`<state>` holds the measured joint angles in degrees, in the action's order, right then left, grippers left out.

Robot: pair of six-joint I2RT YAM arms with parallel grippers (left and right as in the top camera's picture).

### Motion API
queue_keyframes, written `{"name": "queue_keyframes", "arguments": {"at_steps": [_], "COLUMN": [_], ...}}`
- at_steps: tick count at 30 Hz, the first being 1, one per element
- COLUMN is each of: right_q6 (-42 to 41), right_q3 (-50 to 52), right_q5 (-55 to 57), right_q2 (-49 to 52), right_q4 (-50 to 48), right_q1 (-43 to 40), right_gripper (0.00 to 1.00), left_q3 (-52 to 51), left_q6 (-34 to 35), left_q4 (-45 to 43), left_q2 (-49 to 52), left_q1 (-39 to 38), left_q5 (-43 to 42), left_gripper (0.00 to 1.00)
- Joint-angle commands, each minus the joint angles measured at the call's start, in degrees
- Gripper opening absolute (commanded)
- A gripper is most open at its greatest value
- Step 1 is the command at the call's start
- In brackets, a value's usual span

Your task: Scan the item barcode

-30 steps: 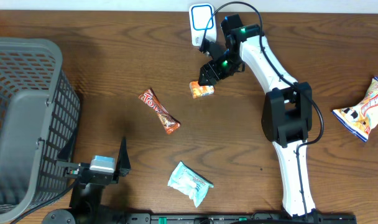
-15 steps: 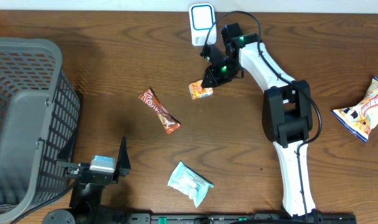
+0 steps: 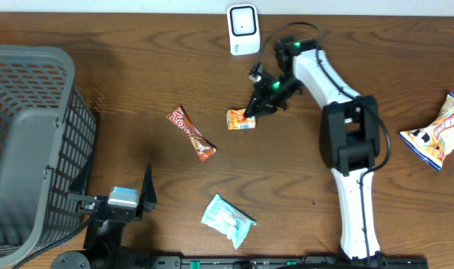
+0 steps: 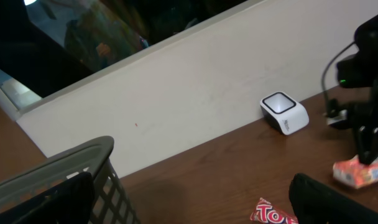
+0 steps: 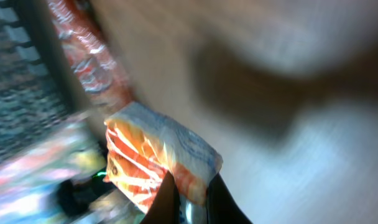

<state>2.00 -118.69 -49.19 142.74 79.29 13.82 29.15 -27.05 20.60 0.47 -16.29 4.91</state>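
Brown wood grain covers the table (image 3: 287, 187), which carries everything here. A grey mesh basket (image 3: 69, 134) fills its left end. The white-and-black right arm (image 3: 346, 142) reaches from the near edge up toward the far side. The left arm (image 3: 115, 205) sits low by the near edge beside the basket, and its jaws stand wide with nothing between them.

A yellow-and-white crisp bag (image 3: 438, 134) lies at the far right edge, well apart from the rest. A pale teal packet (image 3: 228, 220) lies near the front, about midway across. A red-brown candy bar (image 3: 191, 134) lies at a slant between the basket and the right arm.

The white scanner (image 3: 243, 30) stands at the far edge of the table, its dark-framed window facing up. The orange packet (image 3: 240, 119), the item to scan, is nearer the table's middle than the scanner, close to it but clearly apart, and just right of the candy bar. The right jaws are pinched tight on one edge of this packet; the right wrist view shows its orange-and-white wrapper (image 5: 155, 158) sticking out from between them. Whether the packet touches the table cannot be told.
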Motion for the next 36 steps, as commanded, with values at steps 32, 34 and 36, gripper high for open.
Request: {"name": "queue_keyframes", "arguments": {"at_steps": [32,34,36], "right_q6": [5.88,9.03,11.65], "right_q3": [40.11,44.94,49.09], "right_q5": [-12.22,-15.37,-17.84], "right_q2": [-32.70,-34.47,-35.74], "right_q4": [15.39,14.80,14.58], "right_q1": [7.93,7.91,7.87], "right_gripper": [0.01,0.01,0.01], "left_q3": [0.11,0.11,0.11], "left_q6": [-0.35,-0.35,-0.35], "left_q4": [0.15,0.15,0.15], "left_q2": [-0.31,-0.31,-0.31], "left_q1": [-0.28,-0.28,-0.28], "left_q5": [0.72,0.72,0.72], "left_gripper": [1.00,1.00,1.00]}}
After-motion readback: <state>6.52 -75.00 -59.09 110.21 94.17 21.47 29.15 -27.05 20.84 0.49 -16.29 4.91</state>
